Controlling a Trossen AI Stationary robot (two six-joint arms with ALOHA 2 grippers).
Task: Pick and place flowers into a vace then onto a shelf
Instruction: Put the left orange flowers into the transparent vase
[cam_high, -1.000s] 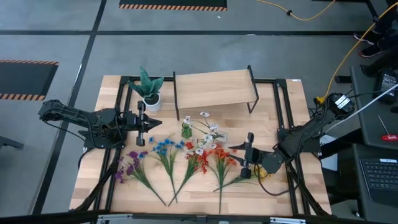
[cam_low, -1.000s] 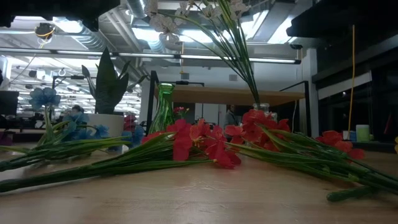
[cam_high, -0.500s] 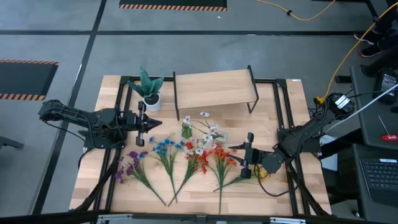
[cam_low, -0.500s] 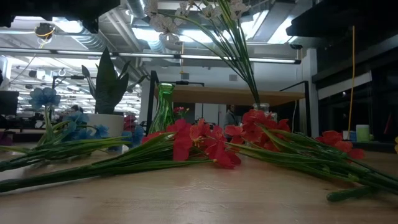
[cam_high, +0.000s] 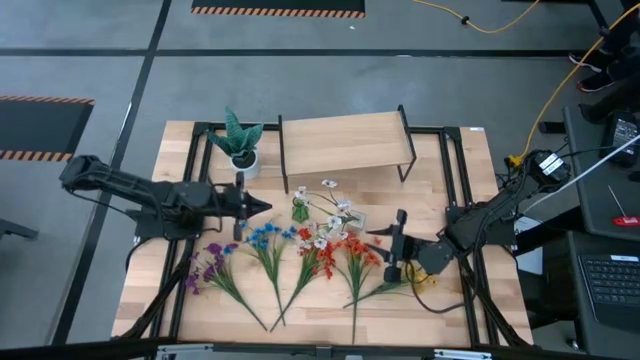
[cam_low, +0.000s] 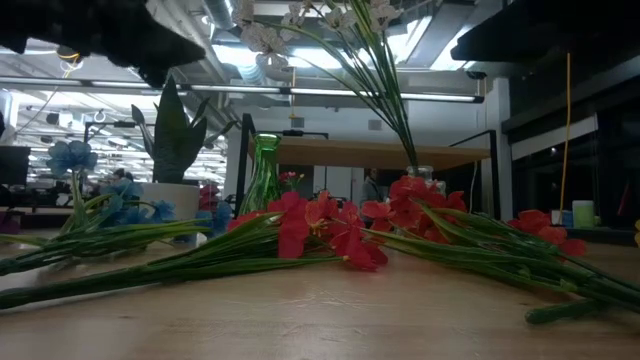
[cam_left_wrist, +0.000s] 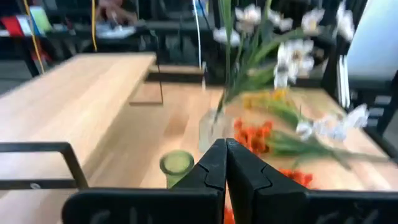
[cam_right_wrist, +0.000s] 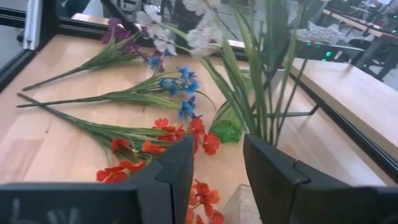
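Left gripper (cam_high: 243, 205) sits pinched closed mid-left near the green vase (cam_high: 300, 210); right gripper (cam_high: 398, 243) hangs open and empty by the red flowers (cam_high: 352, 248), center-right.

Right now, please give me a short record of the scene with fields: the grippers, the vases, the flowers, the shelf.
left gripper: shut, empty, above the table near the green vase
right gripper: open, holds nothing, beside the red sprigs
clear vase: holds white flowers
loose flowers: purple sprig, blue sprig, red sprigs, lying on the table
shelf: nothing on it
potted plant: beside the shelf
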